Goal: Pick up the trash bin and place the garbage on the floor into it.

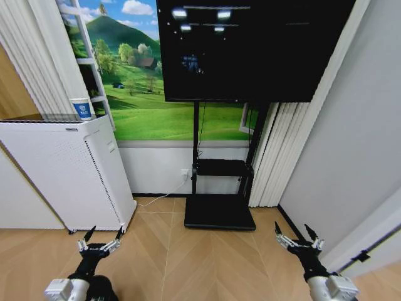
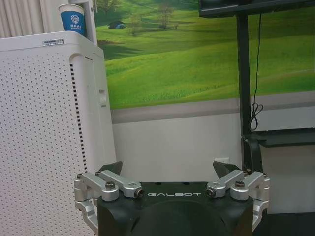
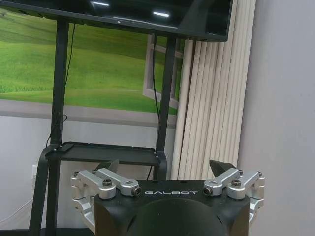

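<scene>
The trash bin is partly in view at the bottom left of the head view, by my left arm; the garbage is out of view. My left gripper (image 1: 100, 234) hangs low at the lower left of the head view, open, with nothing between its fingers. In the left wrist view the left gripper (image 2: 169, 169) points at the wall beside the white appliance. My right gripper (image 1: 297, 231) is at the lower right, also open and holding nothing. In the right wrist view the right gripper (image 3: 165, 168) faces the TV stand and the white curtain.
A white perforated appliance (image 1: 62, 172) stands at the left with a blue-and-white paper cup (image 1: 82, 108) on top. A large TV (image 1: 250, 47) on a black floor stand (image 1: 220, 212) is straight ahead. A grey wall (image 1: 351, 157) closes the right. Wood floor (image 1: 188, 263) lies between the arms.
</scene>
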`<state>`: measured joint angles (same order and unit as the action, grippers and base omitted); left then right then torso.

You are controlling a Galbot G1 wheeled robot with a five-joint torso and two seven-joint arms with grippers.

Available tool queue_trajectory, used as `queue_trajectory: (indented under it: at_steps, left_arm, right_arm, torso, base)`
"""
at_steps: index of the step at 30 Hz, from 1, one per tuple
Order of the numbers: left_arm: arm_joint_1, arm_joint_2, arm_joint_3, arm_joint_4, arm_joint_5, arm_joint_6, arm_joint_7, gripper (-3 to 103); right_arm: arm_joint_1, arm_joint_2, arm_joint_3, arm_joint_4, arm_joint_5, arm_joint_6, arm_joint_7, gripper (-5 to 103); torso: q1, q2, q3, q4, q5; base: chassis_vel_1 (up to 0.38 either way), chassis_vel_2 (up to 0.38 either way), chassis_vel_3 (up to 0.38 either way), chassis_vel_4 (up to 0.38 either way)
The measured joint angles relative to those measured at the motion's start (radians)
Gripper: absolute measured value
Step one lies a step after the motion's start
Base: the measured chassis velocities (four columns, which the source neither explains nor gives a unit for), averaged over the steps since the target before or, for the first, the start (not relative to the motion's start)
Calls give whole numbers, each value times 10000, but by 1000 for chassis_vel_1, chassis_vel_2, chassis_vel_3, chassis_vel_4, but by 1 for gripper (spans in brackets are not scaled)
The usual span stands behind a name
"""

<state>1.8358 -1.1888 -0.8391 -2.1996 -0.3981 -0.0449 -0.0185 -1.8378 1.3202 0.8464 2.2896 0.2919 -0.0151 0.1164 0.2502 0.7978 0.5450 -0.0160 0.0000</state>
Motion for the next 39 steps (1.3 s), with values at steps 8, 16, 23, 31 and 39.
queue_trajectory:
  at_steps: [8,16,23,31,39]
  left_arm:
    - [-1,0,0,0,0,0,0,100]
    - [0,0,0,0,0,-1,0,100]
    - [0,0,-1,1,0,-1,-2,100]
    - [1,0,0,1,0,-1,1,100]
    - [1,0,0,1,0,-1,-1,100]
  right_arm:
    - [2,0,0,0,0,0,0,100]
    - [0,0,-1,0,0,0,0,100]
    - [0,-1,-1,0,0,0,0,100]
    - [-2,-1,-2,-1,0,0,0,100]
    - [0,0,-1,-1,0,0,1,100]
  torso:
    - [-11,-37,-20,2,0]
    - [-27,-58,-36,0,3]
    - [-37,-78,-48,-1,1]
    - [-41,-93,-55,0,2]
    - [-45,-102,-61,0,0]
  base:
    - [7,-10,-9,7]
    - [132,-139,-126,142]
    - [235,-225,-231,232]
    - [244,-244,-244,257]
    - [242,-237,-235,241]
